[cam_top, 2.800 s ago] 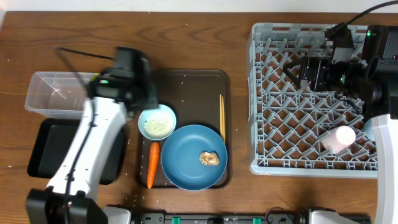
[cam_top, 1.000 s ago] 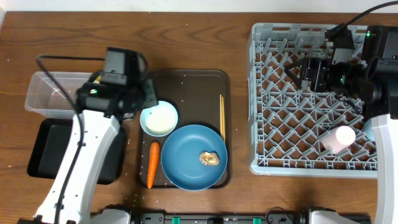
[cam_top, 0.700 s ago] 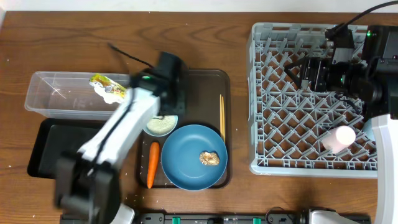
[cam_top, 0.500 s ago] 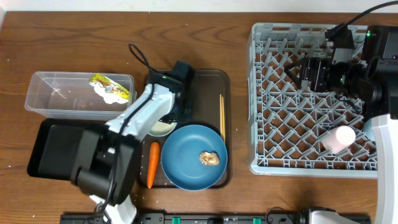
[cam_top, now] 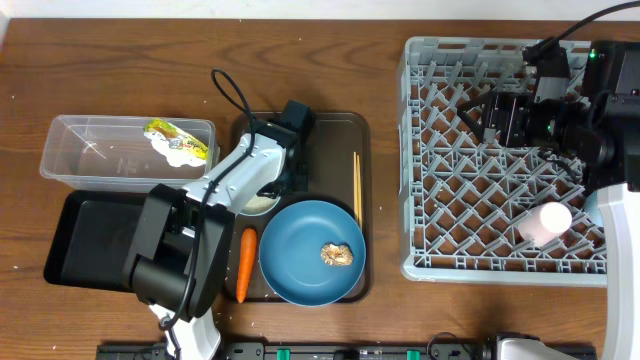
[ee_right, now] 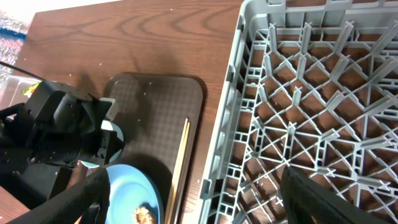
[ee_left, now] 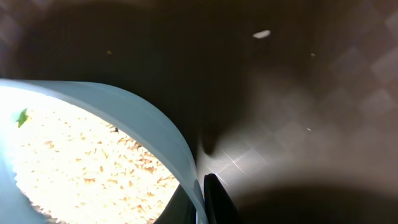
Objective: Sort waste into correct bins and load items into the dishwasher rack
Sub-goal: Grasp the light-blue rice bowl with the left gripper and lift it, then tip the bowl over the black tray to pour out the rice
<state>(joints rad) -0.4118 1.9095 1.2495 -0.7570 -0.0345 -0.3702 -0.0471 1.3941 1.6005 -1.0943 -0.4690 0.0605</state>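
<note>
Left pincer (cam_top: 280, 182): down at the rim of your bowl (ee_left: 149, 118) on the brown tray (cam_top: 330, 135). One fingertip (ee_left: 212, 194) shows outside the rim, so you can't tell the grip.
Right pincer (ee_right: 196, 186): fingers spread wide above the rack (cam_top: 450, 230).
Bowl: rice (ee_left: 74, 162).
Clear tub (cam_top: 100, 165): yellow-green packet (cam_top: 160, 128) and crumpled wrapper (cam_top: 185, 150).
Blue plate (cam_top: 300, 250): brown lump (cam_top: 337, 254); carrot (cam_top: 243, 263) lies just beside it.
Rack: your pink cup (cam_top: 548, 222), near the front right corner.
</note>
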